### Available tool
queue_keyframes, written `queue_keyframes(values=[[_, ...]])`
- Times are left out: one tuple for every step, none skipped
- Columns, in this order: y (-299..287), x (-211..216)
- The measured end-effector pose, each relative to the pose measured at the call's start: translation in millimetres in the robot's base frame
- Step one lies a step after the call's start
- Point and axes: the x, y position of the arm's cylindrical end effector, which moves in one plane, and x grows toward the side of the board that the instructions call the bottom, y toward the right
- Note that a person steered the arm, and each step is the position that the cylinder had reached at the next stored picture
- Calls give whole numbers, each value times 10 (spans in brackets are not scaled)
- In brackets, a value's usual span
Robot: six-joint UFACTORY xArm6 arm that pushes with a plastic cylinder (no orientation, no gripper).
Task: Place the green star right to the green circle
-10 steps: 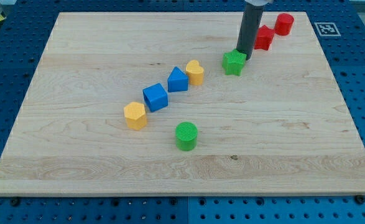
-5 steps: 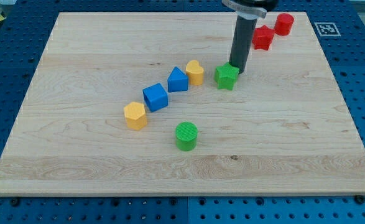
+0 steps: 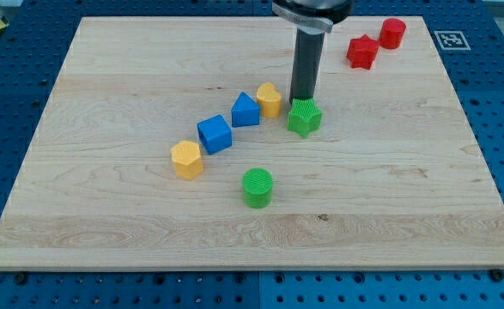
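The green star (image 3: 304,118) lies near the board's middle, just right of the yellow heart (image 3: 269,99). My tip (image 3: 300,100) touches the star's upper edge, on its far side. The green circle (image 3: 257,187) stands lower down, below and to the left of the star, well apart from it.
A blue triangular block (image 3: 245,110), a blue cube (image 3: 214,134) and a yellow hexagon (image 3: 186,159) run in a diagonal line down-left from the heart. A red star (image 3: 361,51) and a red cylinder (image 3: 392,33) sit at the top right. The wooden board (image 3: 423,189) lies on a blue pegboard.
My tip has moved down and to the left, pushing the green star the same way, from near the red star to beside the yellow heart.
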Motion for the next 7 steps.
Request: queue_keyframes(values=[[2, 230], [14, 419], [83, 617], [174, 806], [266, 967], [313, 1055], [313, 1123]])
